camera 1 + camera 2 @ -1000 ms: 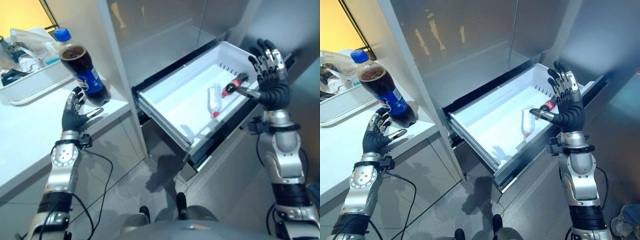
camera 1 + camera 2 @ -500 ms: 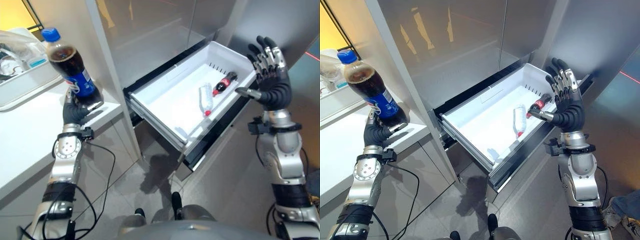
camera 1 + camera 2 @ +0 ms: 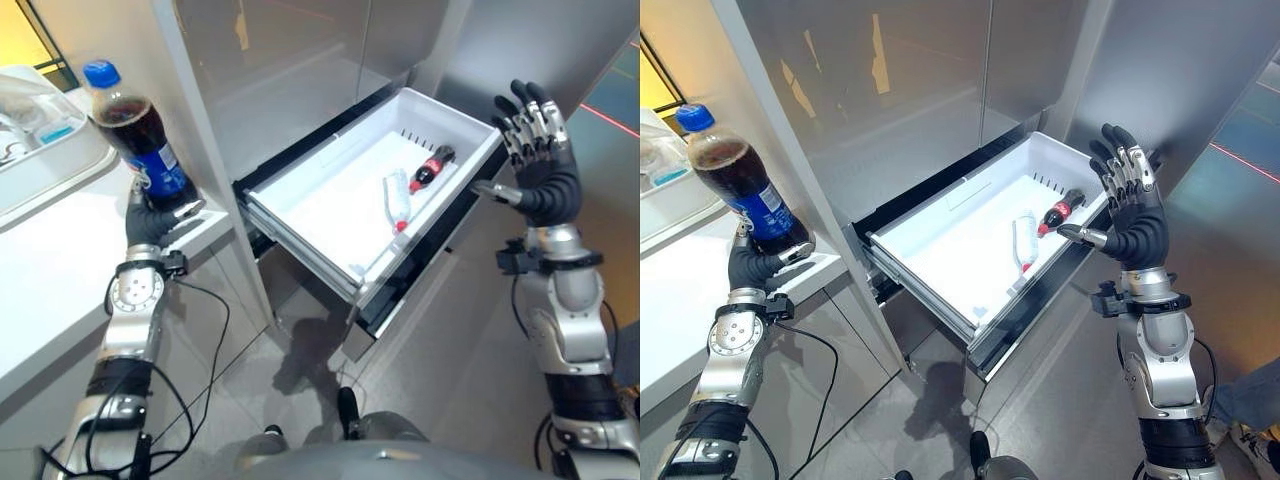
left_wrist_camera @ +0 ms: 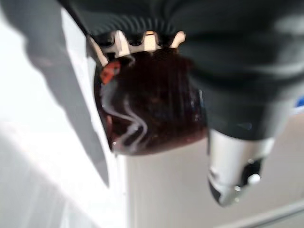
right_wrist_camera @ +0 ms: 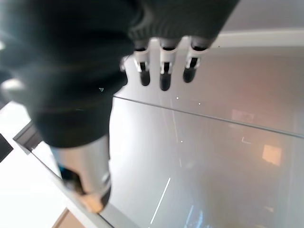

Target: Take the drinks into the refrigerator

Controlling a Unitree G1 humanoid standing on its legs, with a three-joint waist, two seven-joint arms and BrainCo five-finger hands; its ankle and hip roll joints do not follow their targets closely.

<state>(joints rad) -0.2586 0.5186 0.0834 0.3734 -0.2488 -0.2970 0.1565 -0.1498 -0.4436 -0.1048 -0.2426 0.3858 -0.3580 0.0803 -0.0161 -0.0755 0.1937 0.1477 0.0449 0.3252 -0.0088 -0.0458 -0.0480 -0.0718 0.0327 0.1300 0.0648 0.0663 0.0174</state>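
Left eye view takes in the refrigerator (image 3: 300,70), whose steel doors stand above and beyond both hands, with its white freezer drawer (image 3: 330,205) pulled well out between them, presumably so that drinks can be dropped in from above. Beside the left hand lies the white worktop (image 3: 50,270), which carries the drink being collected; a white tray of clutter (image 3: 40,150) sits on it beyond that hand.

Standing at the worktop's edge is the cola bottle (image 3: 140,145), large, dark, blue-capped and upright. The left hand (image 3: 150,220) is still open round its base, fingers on one side and thumb on the other, and the left wrist view shows the dark bottom of the bottle close to the palm. A low grip here would suit lifting a tall bottle without tipping it.

Inside the drawer, in front of the right hand, two drinks lie on their sides: a clear bottle with a red cap (image 3: 397,198) and a small cola bottle (image 3: 427,168), touching or nearly so.

Just beside the drawer's far corner, the right hand (image 3: 535,165) is raised, its fingers spread wide and holding nothing, probably kept clear of the drawer.
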